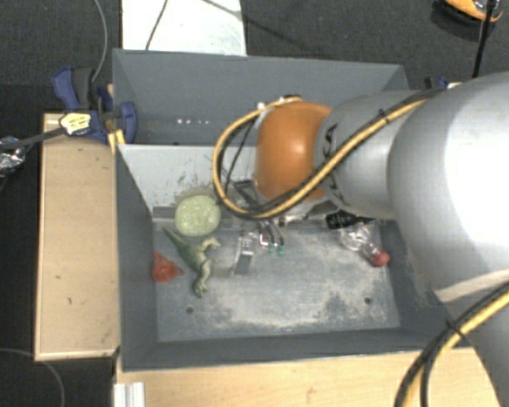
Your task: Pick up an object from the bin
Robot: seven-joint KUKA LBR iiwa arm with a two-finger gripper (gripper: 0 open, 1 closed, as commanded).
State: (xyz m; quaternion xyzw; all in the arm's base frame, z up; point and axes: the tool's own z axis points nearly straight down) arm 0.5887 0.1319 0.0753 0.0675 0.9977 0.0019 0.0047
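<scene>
My gripper [256, 251] hangs low over the bin floor, left of its middle, under the arm's orange cover. Its fingers [243, 258] stand apart, open, with nothing visible between them. Just to its left lies a green toy dinosaur [200, 263], a small gap away from the nearer finger. A pale green ball [197, 216] rests against the back wall above the dinosaur.
A small red piece [164, 268] lies by the left wall. At the right back sit a clear plastic thing with a red end [362, 244] and a black item [343, 220]. The arm covers the bin's right side. Bare floor stretches along the front.
</scene>
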